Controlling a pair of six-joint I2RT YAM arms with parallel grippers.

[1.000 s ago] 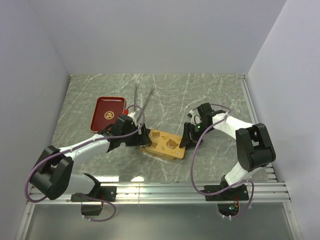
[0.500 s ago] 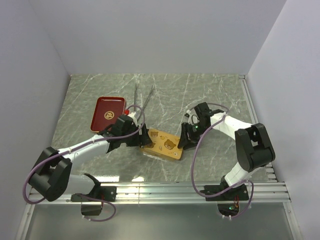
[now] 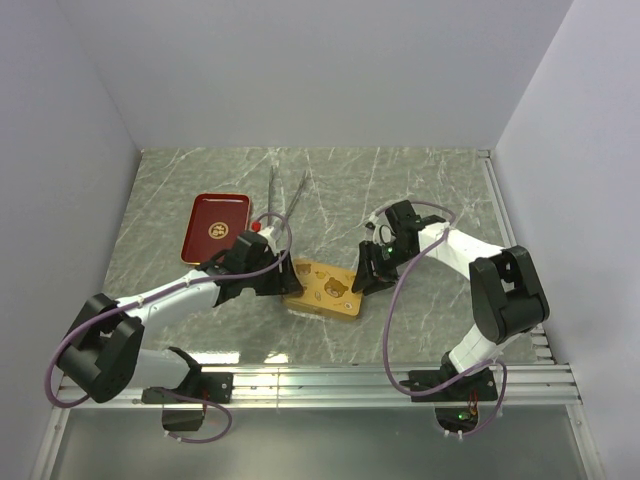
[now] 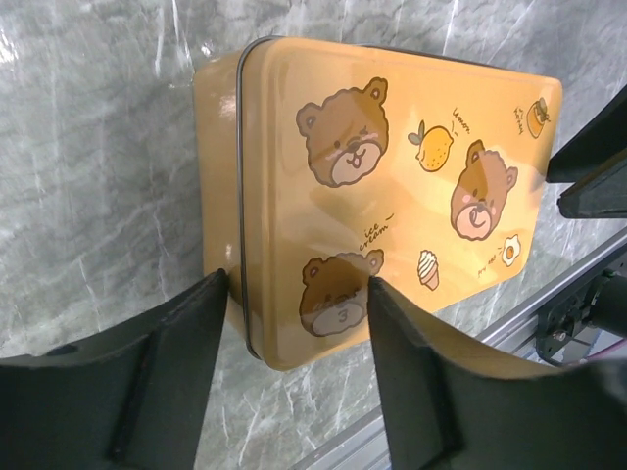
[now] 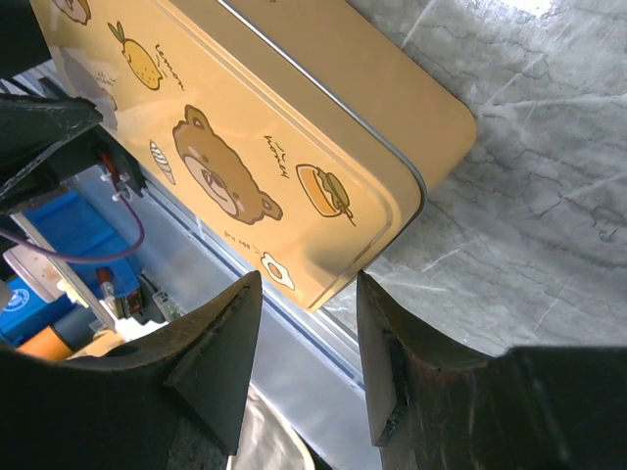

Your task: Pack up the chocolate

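Yellow tin, one, lid shut, sits between both grippers. My left gripper is spread wide across its near end and my right gripper straddles a corner; I can't tell whether either pinches. The lid reads "lemon" and "ice cream", with three bears. The chocolate is out of my sight. One red tray lies behind.

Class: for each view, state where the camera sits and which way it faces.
Top external: high behind the bases, looking down on the table; both arms show.
Left wrist: on the left arm, looking down at the yellow tin between the left fingers.
Right wrist: on the right arm, facing the tin's opposite end past the right fingers.
All three share the tin.
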